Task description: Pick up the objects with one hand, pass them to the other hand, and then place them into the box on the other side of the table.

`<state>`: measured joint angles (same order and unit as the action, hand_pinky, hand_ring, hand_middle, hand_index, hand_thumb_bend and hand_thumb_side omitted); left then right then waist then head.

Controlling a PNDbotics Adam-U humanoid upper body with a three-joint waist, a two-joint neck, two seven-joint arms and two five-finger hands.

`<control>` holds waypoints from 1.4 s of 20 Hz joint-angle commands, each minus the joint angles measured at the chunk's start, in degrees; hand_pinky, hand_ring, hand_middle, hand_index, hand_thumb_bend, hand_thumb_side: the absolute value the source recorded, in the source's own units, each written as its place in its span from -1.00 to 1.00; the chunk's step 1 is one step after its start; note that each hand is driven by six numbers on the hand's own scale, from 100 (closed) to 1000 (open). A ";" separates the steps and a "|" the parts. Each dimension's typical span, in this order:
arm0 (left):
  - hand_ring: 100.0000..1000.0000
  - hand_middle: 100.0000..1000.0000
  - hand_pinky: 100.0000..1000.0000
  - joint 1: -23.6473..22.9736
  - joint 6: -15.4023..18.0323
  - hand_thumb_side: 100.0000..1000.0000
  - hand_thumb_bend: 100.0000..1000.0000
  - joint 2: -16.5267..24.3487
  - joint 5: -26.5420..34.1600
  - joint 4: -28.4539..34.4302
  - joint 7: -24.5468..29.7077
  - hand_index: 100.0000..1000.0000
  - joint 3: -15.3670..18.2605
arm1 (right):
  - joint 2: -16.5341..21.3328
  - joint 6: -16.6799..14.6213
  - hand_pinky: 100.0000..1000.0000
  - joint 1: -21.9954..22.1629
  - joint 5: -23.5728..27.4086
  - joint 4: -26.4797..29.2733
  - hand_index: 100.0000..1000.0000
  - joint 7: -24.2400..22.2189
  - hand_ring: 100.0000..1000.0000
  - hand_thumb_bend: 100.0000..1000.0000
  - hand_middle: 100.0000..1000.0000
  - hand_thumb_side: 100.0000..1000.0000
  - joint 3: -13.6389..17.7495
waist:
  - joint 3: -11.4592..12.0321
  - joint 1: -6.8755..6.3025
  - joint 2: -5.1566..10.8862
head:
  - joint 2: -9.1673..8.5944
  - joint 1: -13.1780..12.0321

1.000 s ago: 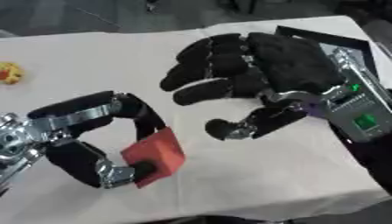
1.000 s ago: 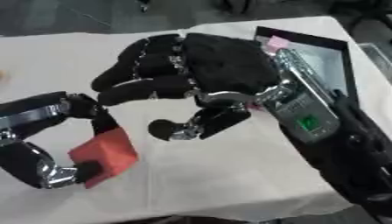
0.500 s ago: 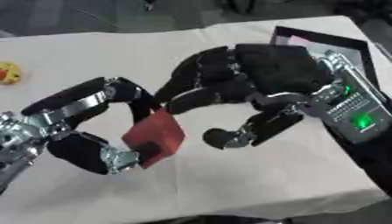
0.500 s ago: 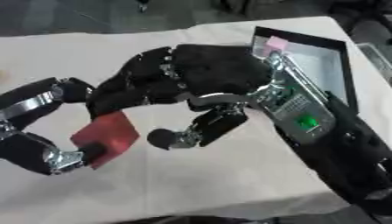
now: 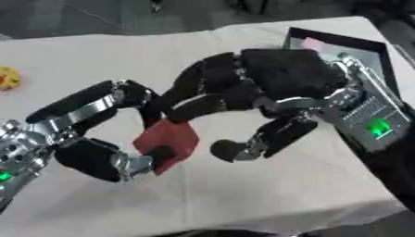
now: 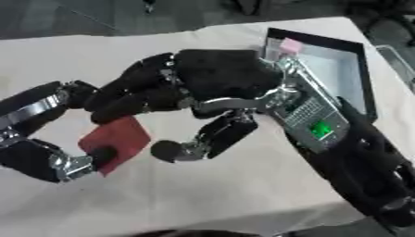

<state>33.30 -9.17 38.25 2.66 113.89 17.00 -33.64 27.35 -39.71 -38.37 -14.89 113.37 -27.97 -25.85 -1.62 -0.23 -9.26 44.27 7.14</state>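
A red block [image 5: 168, 141] hangs above the white table, pinched between the thumb and fingers of my left hand [image 5: 89, 139] at the left. My right hand [image 6: 203, 88] reaches in from the right, its fingers lying over the top edge of the red block and its thumb [image 6: 203, 141] spread apart below, beside the block. The black box [image 6: 344, 69] stands at the table's far right, partly hidden by my right forearm. A pink object [image 6: 290, 45] lies at its far edge.
A yellow object [image 5: 6, 77] lies at the table's far left edge. The table's front edge runs along the bottom of both views. My right forearm [image 6: 356, 148] covers the table's right side.
My left hand has held the red block roughly in place. The right hand's fingers have come down over the block's top.
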 commanded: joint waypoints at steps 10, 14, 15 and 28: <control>-0.13 -0.17 0.40 2.08 -0.69 -0.31 -1.00 -0.90 2.76 0.70 0.02 0.04 0.42 | -0.87 -2.35 0.70 -0.64 -2.59 -0.79 1.00 -3.18 0.71 -1.00 0.79 -0.91 -0.41 | 0.27 0.34 0.81 | -0.15 0.74; -0.13 -0.17 0.40 2.52 -0.91 -0.30 -1.00 -1.34 3.56 0.70 0.00 0.04 0.44 | -1.13 -2.63 0.70 -0.48 -3.43 -1.53 1.00 -3.51 0.71 -1.00 0.68 -0.89 -0.73 | 0.35 0.40 0.83 | -0.15 0.82; -0.14 -0.17 0.40 2.62 -0.94 -0.30 -1.00 -1.44 3.74 0.70 0.08 0.04 0.38 | -1.19 -2.66 0.70 -0.45 -3.69 -1.68 1.00 -3.57 0.70 -1.00 0.63 -0.89 -0.76 | 0.35 0.41 0.83 | -0.15 0.85; -0.13 -0.16 0.40 3.34 -1.42 -0.26 -1.00 -2.30 5.03 0.70 0.92 0.06 -0.06 | -2.03 -2.49 0.62 -0.04 -4.31 -2.45 0.95 1.44 0.54 -1.00 0.03 -1.00 -0.71 | 0.35 0.44 0.87 | -0.15 1.24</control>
<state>35.34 -10.65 35.84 7.30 113.56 17.81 -34.29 24.95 -41.18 -37.82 -18.90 110.87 -26.18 -26.88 -1.31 0.25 -9.26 44.27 8.20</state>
